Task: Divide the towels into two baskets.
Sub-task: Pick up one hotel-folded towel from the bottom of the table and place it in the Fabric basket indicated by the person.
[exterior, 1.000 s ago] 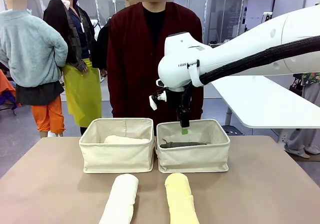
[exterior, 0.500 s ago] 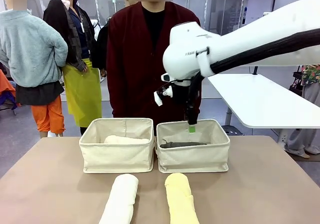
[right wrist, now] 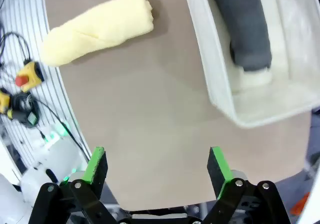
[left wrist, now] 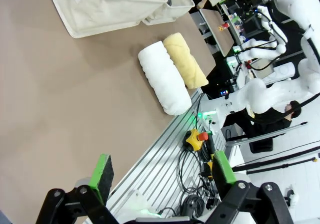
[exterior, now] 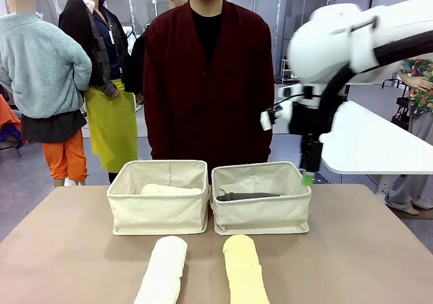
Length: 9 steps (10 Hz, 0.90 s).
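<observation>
Covering the work area is a tan table [exterior: 352, 250]. A person [exterior: 210, 80] in a dark red cardigan stands at its far side, and a white table [exterior: 365, 141] stands in the room to the right.

Two cream baskets sit just beside each other toward the far edge. The left basket [exterior: 159, 212] holds the pinkish-beige towel [exterior: 169, 190]. The right basket [exterior: 262, 216] holds the dark grey towel [exterior: 247, 196]. The white towel [exterior: 164, 270] and the yellow towel [exterior: 245, 270] lie side by side on the near part of the table, in front of the baskets.

The right gripper [exterior: 308, 175] hangs near the far right corner of the right basket. Its fingers are spread wide, holding and touching nothing. The right wrist view shows bare table between the pads.

The left gripper [left wrist: 162, 176] is also spread wide and empty, above the near table edge.
</observation>
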Motion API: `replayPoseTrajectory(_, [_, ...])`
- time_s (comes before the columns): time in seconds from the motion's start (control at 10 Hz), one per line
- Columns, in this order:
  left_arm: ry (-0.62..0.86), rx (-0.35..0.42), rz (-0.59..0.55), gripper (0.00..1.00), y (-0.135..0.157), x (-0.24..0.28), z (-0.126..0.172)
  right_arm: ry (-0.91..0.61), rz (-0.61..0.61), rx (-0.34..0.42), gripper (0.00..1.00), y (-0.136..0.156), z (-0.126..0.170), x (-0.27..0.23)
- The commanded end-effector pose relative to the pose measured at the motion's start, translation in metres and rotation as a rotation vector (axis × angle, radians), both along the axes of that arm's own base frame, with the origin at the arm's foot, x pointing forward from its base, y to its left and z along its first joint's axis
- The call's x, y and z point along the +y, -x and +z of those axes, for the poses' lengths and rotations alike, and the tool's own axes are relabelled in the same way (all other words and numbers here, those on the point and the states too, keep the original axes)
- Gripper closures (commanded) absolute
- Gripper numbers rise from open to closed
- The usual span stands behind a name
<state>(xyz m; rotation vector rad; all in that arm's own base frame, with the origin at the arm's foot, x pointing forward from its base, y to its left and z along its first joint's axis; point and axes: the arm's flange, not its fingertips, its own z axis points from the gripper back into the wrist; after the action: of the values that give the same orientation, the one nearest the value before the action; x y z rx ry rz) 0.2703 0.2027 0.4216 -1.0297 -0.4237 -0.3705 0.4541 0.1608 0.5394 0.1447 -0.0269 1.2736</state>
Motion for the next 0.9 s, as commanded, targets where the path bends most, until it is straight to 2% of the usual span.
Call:
replayPoseTrajectory(0.0, [-0.004, -0.005, -0.005, 0.0, 0.003, 0.002, 0.002, -0.179, -0.137, -0.005, 0.0, 0.016, -0.006, -0.058])
replayPoseTrajectory(0.1, [-0.004, -0.005, -0.005, 0.0, 0.003, 0.002, 0.002, -0.28, -0.236, 0.012, 0.0, 0.02, -0.007, -0.101])
replayPoseTrajectory(0.2, [-0.004, -0.005, -0.005, 0.0, 0.003, 0.002, 0.002, -0.452, -0.293, 0.073, 0.0, 0.027, -0.009, -0.151])
replayPoseTrajectory(0.4, [-0.004, -0.005, -0.005, 0.0, 0.003, 0.002, 0.002, -0.699, -0.434, 0.15, 0.0, 0.043, -0.023, -0.232])
replayPoseTrajectory(0.6, [-0.004, -0.005, -0.005, 0.0, 0.003, 0.002, 0.002, -0.91, -0.54, 0.26, 0.0, 0.075, -0.061, -0.296])
replayPoseTrajectory(0.8, [-0.004, -0.005, -0.005, 0.0, 0.003, 0.002, 0.002, -1.077, -0.675, 0.352, 0.0, 0.105, -0.107, -0.339])
